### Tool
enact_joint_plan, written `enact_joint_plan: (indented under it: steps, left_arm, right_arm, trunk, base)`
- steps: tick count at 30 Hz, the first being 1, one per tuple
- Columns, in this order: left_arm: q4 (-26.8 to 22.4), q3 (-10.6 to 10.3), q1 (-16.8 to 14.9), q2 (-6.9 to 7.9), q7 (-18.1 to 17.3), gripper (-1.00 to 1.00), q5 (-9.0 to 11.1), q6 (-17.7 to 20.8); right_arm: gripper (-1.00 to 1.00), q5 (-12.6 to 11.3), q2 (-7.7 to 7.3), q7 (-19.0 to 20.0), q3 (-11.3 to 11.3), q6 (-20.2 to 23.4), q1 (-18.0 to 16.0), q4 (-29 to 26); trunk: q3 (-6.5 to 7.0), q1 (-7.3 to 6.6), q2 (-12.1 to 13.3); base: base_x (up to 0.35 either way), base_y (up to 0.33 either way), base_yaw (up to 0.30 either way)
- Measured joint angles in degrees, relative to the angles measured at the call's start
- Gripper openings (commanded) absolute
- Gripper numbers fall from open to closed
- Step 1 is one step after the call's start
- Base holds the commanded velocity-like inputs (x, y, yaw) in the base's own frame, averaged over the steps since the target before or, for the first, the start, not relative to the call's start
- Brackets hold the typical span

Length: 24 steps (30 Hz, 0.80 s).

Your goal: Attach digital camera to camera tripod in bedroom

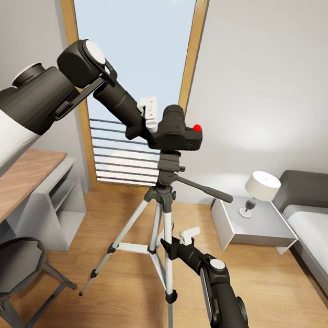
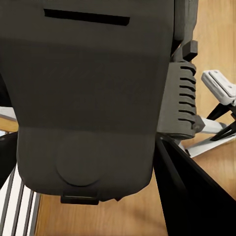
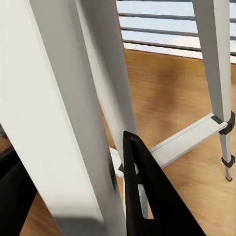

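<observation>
The black digital camera point(image 1: 182, 135), red button on top, sits right on the black head of the camera tripod point(image 1: 160, 206), which stands on the wood floor before the window. My left gripper point(image 1: 157, 126) is shut on the camera's left side, and the camera's dark body point(image 2: 83, 98) looms large in the left wrist view. The long pan handle point(image 1: 207, 189) sticks out to the right. Lower down, my right gripper point(image 1: 168, 245) is closed around a silver tripod leg point(image 3: 64, 123), with a black finger point(image 3: 147, 196) on each side of it.
A grey round-seat stool point(image 1: 5, 266) and a wooden desk point(image 1: 0, 196) stand at the left. At the right are a white nightstand point(image 1: 252, 225) with a lamp point(image 1: 261, 190) and the grey-framed bed point(image 1: 319, 220). The tall wood-framed window point(image 1: 134, 48) is behind the tripod.
</observation>
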Motion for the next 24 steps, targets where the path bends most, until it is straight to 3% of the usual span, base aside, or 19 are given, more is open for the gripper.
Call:
enact_joint_plan:
  steps: [24]
  left_arm:
    - [-0.1, -0.1, 0.0, 0.09, -0.2, -1.0, -0.1, -0.1]
  right_arm:
    - [-1.0, 0.0, 0.0, 0.0, 0.0, 0.0, 0.0, 0.0]
  trunk:
    - [0.0, 0.0, 0.0]
  base:
    - [0.0, 0.0, 0.0]
